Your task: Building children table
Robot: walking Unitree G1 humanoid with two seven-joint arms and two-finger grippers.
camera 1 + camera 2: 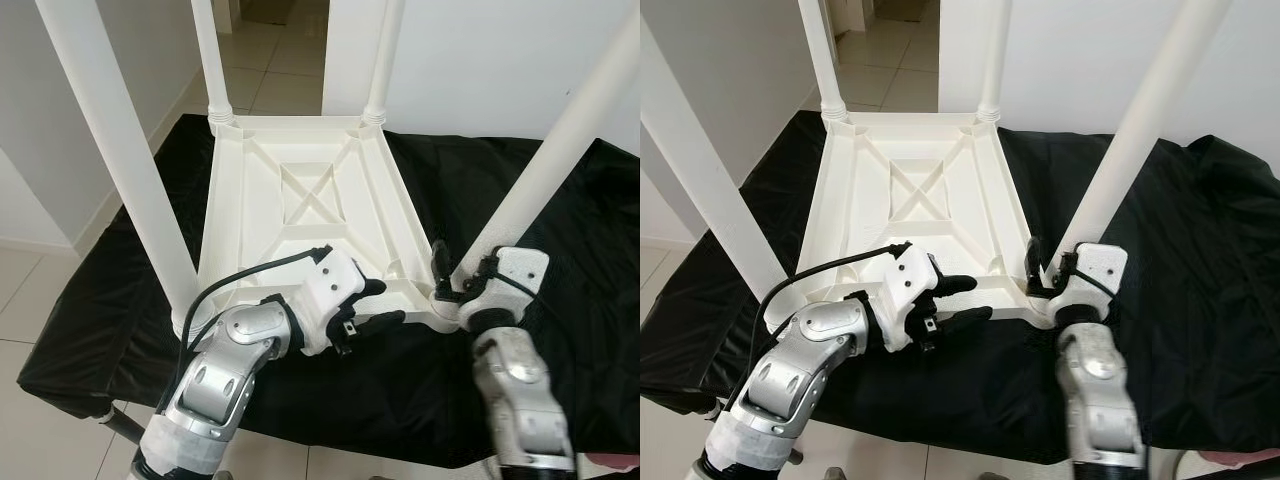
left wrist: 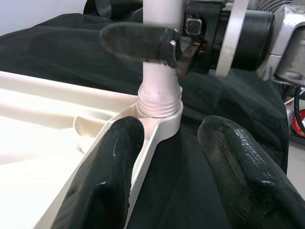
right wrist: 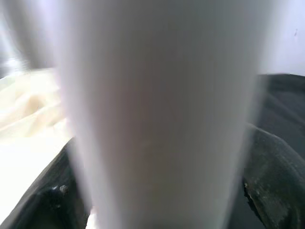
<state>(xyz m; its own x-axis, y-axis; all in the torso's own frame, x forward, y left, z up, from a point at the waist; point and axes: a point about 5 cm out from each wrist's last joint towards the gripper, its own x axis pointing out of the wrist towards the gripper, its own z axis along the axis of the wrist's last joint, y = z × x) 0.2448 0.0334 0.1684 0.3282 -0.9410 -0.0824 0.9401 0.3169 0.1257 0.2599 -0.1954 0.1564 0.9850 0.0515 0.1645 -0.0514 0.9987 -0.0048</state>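
A white plastic children's table [image 1: 300, 200] lies upside down on a black cloth [image 1: 560, 300], with its legs pointing up. The front right leg [image 1: 560, 140] stands in the corner socket, and its threaded base [image 2: 159, 95] sits in the collar. My right gripper [image 1: 462, 275] is open around this leg just above the socket; one finger [image 2: 136, 43] crosses the leg, which looms close and blurred in the right wrist view [image 3: 157, 119]. My left gripper [image 1: 385, 302] is open, low over the table's front rim, with its fingers [image 2: 102, 181] pointing at that corner.
The front left leg [image 1: 120, 150] rises steeply beside my left arm. Two rear legs [image 1: 212, 60] stand at the far corners. The cloth-covered surface ends just before me, with tiled floor [image 1: 30, 300] to the left. White walls and a doorway lie behind.
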